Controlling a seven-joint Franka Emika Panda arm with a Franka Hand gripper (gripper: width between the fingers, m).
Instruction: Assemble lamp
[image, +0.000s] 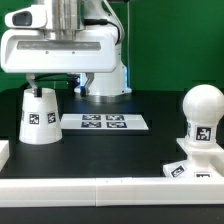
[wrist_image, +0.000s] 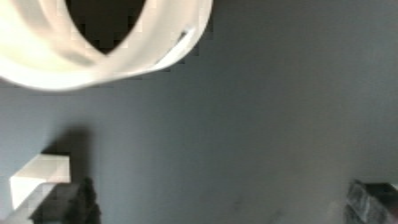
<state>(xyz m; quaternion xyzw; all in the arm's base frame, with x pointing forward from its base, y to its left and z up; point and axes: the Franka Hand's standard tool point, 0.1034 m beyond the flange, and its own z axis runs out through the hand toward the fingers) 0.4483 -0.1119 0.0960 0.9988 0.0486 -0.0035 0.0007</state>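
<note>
You can see the shade (image: 39, 117) standing on the dark table (image: 120, 150) at the exterior view's left. Your claw (image: 52, 82) hangs to the right and in front of it. In the wrist view the shade's round white rim (wrist_image: 98, 45) sits close under the camera, and the two dark fingertips (wrist_image: 63, 205) show far apart with nothing between them, so the claw is wide open and holds nothing. The bulb (image: 201, 118) stands on the flat base (image: 195, 168) at the exterior view's right, well apart from the shade. The marker board (image: 105, 121) lies flat between them, further back.
</note>
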